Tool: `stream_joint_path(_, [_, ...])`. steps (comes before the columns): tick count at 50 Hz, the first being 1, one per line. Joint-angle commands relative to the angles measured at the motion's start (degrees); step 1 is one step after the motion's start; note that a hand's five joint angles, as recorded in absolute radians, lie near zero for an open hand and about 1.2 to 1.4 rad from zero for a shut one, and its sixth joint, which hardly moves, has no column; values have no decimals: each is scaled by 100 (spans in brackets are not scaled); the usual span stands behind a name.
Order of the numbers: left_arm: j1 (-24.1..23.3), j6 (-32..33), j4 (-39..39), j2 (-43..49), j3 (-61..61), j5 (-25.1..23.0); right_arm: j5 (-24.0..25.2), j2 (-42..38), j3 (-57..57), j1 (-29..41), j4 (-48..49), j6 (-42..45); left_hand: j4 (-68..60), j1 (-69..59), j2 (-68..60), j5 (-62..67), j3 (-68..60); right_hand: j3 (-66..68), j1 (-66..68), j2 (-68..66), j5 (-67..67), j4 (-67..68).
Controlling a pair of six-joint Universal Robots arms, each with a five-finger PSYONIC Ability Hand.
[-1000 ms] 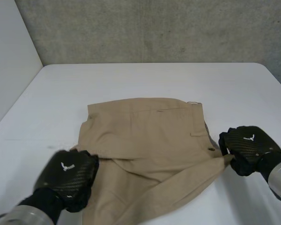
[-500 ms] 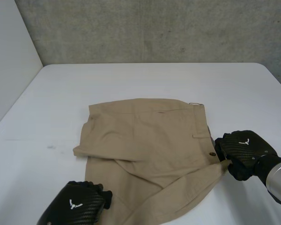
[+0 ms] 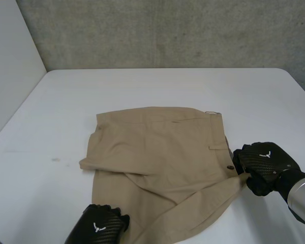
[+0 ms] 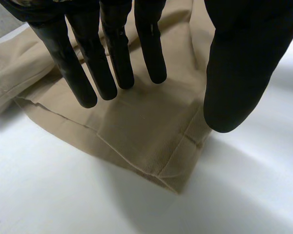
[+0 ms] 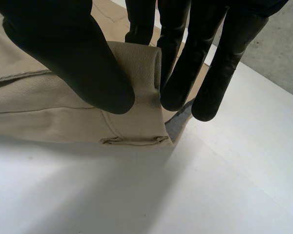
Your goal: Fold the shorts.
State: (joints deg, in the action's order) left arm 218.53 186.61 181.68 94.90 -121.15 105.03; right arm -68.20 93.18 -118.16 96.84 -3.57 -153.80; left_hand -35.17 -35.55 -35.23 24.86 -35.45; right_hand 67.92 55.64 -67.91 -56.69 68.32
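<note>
Right hand (image 3: 264, 163): clamped on the shorts (image 3: 162, 147). In the right wrist view its thumb presses a fold of the waistband against the fingers (image 5: 178, 73).
Right hand's place: at the right-hand end of the shorts, on the waistband corner, with a dark button (image 3: 230, 167) just beside its fingers.
Cloth at the right hand: the pinched edge is raised off the table (image 3: 157, 86), and the rest of the band slopes down to the surface.
Left hand (image 3: 99, 231): open. In the left wrist view the fingers (image 4: 112, 53) are straight and spread well apart from the thumb, holding nothing.
Left hand's place: above the near left corner of the shorts, over a leg hem. Whether the fingertips touch the cloth cannot be told.
Shorts: tan, lying in the middle of the white table, partly folded, with an upper layer crossing a lower one that runs slanting towards the right hand.
Behind the table: a grey concrete wall (image 3: 168, 30).
</note>
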Motion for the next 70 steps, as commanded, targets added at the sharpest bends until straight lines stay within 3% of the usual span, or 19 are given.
stream_joint_path(1, [-223,7,25,283,118,61,0,-2,-23,1,31,0,-431,-394,-425,463,-403,1208,2436,-1209,-1331,1168])
stream_joint_path(18, [-259,33,174,678,206,79,0,-19,-67,-8,93,-1,-767,-729,-761,798,-738,1208,2436,-1209,-1331,1168])
stream_joint_path(26, [-250,59,429,749,241,79,0,-11,-85,-8,102,-1,-2111,-2074,-2106,2143,-2083,1208,2436,-1209,-1331,1168])
stream_joint_path(31, [-206,68,535,714,259,157,0,-11,-85,-16,102,-1,-4476,-4438,-4470,4507,-4447,1208,2436,-1209,-1331,1168])
stream_joint_path(41, [-171,94,482,-76,355,589,-26,51,-67,-8,23,87,-4483,-4445,-4477,4514,-4455,1208,2436,-1209,-1331,1168])
stream_joint_path(48, [-171,525,-475,-911,513,562,26,604,56,-25,-574,412,-4483,-4445,-4477,4514,-4455,1208,2436,-1209,-1331,1168])
stream_joint_path(63, [-188,534,-2839,-2415,1410,361,316,1334,337,-789,-3237,2688,-4483,-4445,-4477,4514,-4455,1208,2436,-1209,-1331,1168])
stream_joint_path(70, [-101,376,-3332,-2749,1437,26,1001,1694,381,-1545,-3976,3251,-4483,-4445,-4477,4514,-4455,1208,2436,-1209,-1331,1168])
